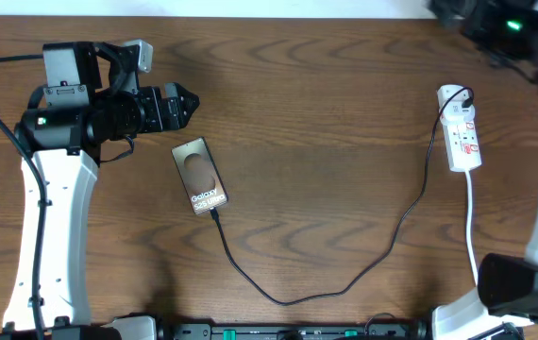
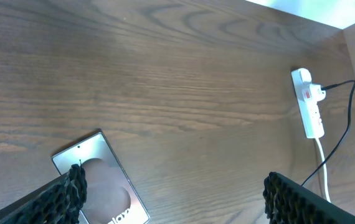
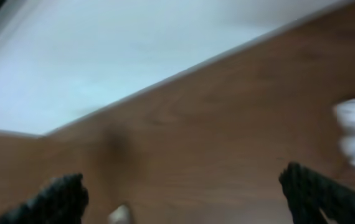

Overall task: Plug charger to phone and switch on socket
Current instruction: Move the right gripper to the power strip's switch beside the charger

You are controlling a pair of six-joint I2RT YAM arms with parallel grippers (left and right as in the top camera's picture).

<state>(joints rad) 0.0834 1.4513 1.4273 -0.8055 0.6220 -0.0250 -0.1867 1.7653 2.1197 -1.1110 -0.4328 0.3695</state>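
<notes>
While the left gripper (image 2: 174,177) and right gripper (image 3: 180,175) are being held spread, the three-o'clock socket (image 1: 462,142) is being risked: shoved, it may tug the charger (image 1: 354,281)

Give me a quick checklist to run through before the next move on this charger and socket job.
1. Charger tip in phone bottom edge: ok, looks seated.
2. Charger's other end in socket: ok.
3. Socket switch on: cannot tell.
4. Left fingers open, empty: ok.
5. Right fingers open, empty: ok, though blurred.
6. Right fingers over socket switch: not ok.
</notes>
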